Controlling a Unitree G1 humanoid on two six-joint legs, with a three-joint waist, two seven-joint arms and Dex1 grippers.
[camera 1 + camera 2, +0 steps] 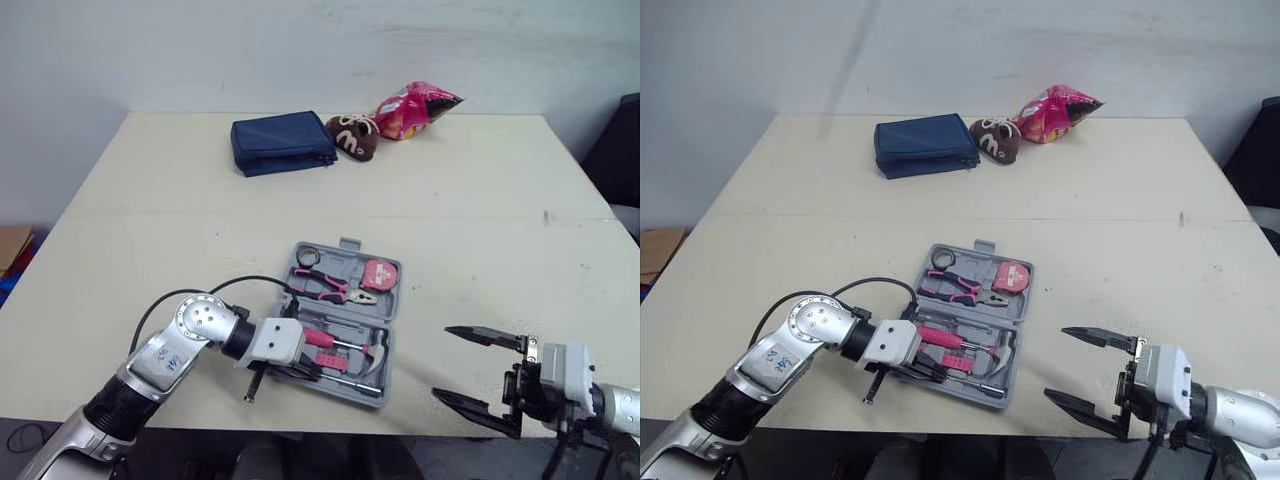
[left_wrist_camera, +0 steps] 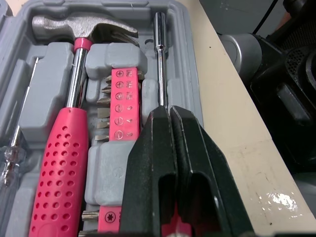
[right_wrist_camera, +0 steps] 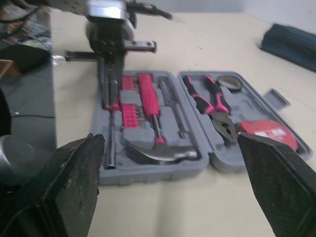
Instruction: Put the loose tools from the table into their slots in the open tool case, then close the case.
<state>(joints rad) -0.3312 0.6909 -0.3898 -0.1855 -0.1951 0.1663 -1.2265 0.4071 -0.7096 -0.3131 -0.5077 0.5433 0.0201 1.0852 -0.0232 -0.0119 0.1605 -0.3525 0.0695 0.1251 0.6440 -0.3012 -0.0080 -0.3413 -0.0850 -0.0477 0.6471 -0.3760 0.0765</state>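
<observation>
Case (image 1: 345,262) lies open and flat on the bench (image 1: 480,230), close to the edge on the robot's side, lid not shut.

Left tool (image 2: 165,116) is over the case half nearer the robot. Its fingers are pinched shut on the driver (image 2: 159,59), gripping where the chrome shaft meets the pink handle. Shaft runs along the outermost groove of that half, socket end pointing toward the hammer head. Can't tell if it's fully seated or just above the groove.

Same half of the case, going inward from the driver:
- pink bit strip (image 2: 123,103), right beside the shaft
- hammer (image 2: 59,168), pink handle, steel head at the end of the case toward the right tool
- thin clear-handled screwdriver (image 2: 19,133), nearest the hinge

Far half of the case:
- pliers (image 1: 325,288), pink/black grips, lying along the hinge side
- tape roll (image 1: 307,257) in the corner beyond the pliers
- pink tape measure (image 1: 378,275) in the other far corner

Right tool (image 1: 441,362) hangs off to the right of the case, well apart from it. Its fingers (image 1: 485,337) are spread wide with nothing between them, tips aimed at the case.

Well beyond the case, at the far end of the bench: navy pouch (image 1: 283,143), brown plush (image 1: 353,136) touching it, pink snack bag (image 1: 415,108) against the plush.
</observation>
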